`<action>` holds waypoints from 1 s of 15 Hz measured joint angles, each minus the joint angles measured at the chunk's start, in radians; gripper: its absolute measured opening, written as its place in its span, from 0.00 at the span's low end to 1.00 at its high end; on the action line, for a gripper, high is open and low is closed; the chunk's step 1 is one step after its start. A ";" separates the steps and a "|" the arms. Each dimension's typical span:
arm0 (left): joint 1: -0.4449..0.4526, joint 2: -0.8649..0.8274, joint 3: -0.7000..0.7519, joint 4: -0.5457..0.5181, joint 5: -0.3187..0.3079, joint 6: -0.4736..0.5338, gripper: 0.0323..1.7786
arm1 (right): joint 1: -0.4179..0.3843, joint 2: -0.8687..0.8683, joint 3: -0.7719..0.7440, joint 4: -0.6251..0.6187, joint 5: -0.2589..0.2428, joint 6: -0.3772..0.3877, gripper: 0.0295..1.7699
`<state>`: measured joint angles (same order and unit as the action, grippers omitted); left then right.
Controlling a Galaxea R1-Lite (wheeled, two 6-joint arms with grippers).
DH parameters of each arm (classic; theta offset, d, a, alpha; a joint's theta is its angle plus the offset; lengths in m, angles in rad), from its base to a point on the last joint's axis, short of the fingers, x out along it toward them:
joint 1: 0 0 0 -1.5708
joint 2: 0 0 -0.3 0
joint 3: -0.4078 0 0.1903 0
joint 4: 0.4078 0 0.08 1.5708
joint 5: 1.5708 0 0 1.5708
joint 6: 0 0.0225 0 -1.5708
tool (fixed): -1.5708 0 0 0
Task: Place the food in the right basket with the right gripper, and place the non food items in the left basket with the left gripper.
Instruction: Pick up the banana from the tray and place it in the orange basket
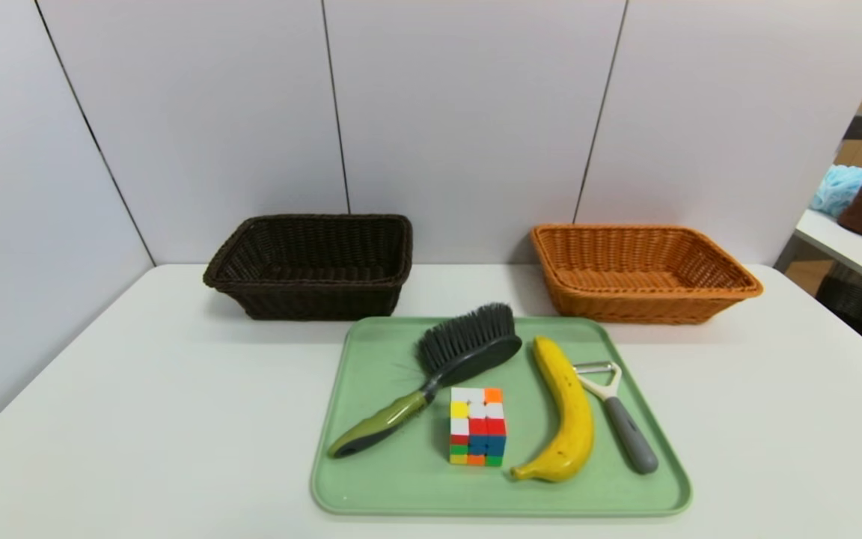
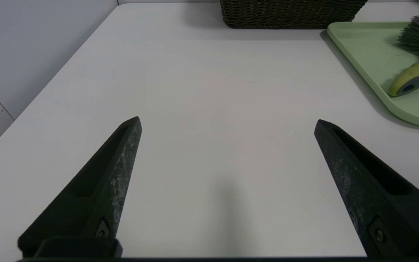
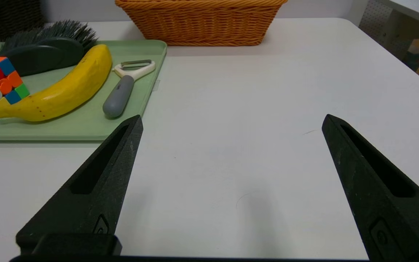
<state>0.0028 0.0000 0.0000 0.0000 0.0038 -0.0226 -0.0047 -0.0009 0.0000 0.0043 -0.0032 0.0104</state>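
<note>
The banana [image 1: 569,419] lies flat on the pale green tray [image 1: 371,494], right of centre, its dark tip toward the far edge and its stem end toward the near edge. Just beside it on the right lies the peeler [image 1: 618,412], metal blade end away from the robot, grey handle toward the near right corner of the tray; whether the two touch cannot be told. Left of the banana stands the puzzle cube [image 1: 477,427], near but apart from it. The brush [image 1: 438,378] lies diagonally across the left half of the tray, grey bristles at the far side, olive-green and grey handle pointing to the near left edge; its neck passes close to the cube's far left corner. The tray rests on the white table [image 1: 139,419]. Behind the tray, against the wall panels [image 1: 468,112], the dark brown basket [image 1: 311,266] stands at the far left and the orange basket [image 1: 640,273] at the far right, both holding nothing. The left gripper [image 2: 227,122] hangs over bare table left of the tray, fingers spread wide, nothing between them. The right gripper [image 3: 231,120] hangs over bare table right of the tray, fingers likewise spread wide and unloaded.
</note>
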 joint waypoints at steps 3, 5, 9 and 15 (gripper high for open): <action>0.000 0.000 0.000 0.000 0.000 0.000 0.95 | 0.000 0.000 0.000 0.000 0.000 0.000 0.96; 0.000 0.000 0.000 0.000 0.000 0.000 0.95 | 0.000 0.000 0.000 0.000 0.000 0.000 0.96; 0.000 0.000 0.000 0.000 0.000 0.000 0.95 | 0.000 0.000 0.000 0.000 0.000 0.000 0.96; 0.000 0.000 0.000 0.000 0.000 0.002 0.95 | 0.000 0.000 0.000 0.000 0.000 -0.003 0.96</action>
<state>0.0028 0.0000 0.0000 0.0000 0.0043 -0.0202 -0.0047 -0.0009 0.0000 0.0038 -0.0032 0.0070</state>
